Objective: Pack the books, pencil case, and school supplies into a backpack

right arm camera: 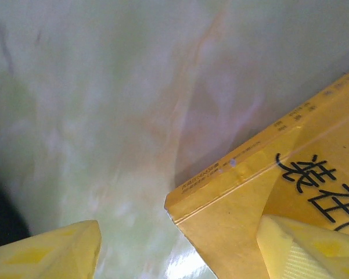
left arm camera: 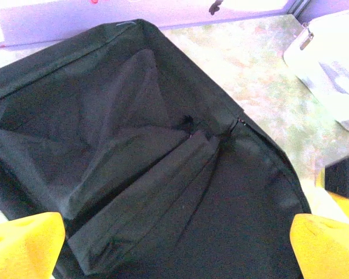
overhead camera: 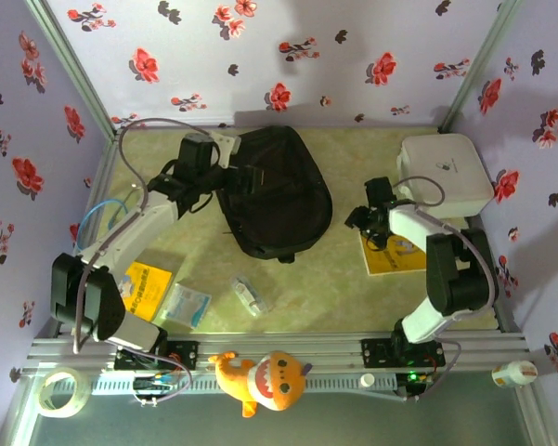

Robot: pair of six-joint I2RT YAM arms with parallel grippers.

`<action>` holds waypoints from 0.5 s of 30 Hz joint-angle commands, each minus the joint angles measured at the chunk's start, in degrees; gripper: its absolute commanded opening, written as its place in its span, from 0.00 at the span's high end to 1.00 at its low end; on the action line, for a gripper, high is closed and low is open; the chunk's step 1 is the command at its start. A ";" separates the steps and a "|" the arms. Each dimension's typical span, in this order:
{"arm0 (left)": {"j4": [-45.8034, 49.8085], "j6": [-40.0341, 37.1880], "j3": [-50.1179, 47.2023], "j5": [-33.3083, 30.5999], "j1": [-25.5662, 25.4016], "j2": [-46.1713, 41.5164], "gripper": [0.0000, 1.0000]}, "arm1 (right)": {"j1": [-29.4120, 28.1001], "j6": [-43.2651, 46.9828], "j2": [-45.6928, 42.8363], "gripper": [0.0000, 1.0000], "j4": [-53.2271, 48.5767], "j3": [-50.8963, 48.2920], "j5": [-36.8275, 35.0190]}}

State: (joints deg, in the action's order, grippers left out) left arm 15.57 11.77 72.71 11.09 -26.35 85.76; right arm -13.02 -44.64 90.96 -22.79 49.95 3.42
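The black backpack point(overhead camera: 277, 195) lies flat at the middle of the table. My left gripper point(overhead camera: 237, 178) hangs over its upper left part, open; in the left wrist view its yellow fingertips point(left arm camera: 23, 241) stand wide apart above creased black backpack point(left arm camera: 162, 174) fabric, holding nothing. A yellow book point(overhead camera: 396, 254) lies at the right. My right gripper point(overhead camera: 371, 228) is open at this book's left corner. Seen from the right wrist, one fingertip point(right arm camera: 308, 250) is over the book point(right arm camera: 267, 174) cover and the other is over bare table. A second yellow book point(overhead camera: 147, 286) lies near the left arm's base. The clear pencil case point(overhead camera: 249, 295) lies in front of the backpack.
A white rounded box point(overhead camera: 444, 172) stands at the back right, just behind the right gripper. A pale blue-white packet point(overhead camera: 186, 304) lies between the left yellow book and the pencil case. A plush toy point(overhead camera: 260, 376) and a tape roll point(overhead camera: 58, 390) rest on the front rail.
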 commanded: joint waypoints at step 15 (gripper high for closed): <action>5.30 8.44 17.17 5.05 -12.36 18.80 0.00 | 6.26 -2.49 -19.79 0.24 -17.92 -5.65 -5.56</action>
State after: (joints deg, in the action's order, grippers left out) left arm 18.50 17.76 86.30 14.57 -35.46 101.60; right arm -9.96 -45.69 72.29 -35.81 46.78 0.95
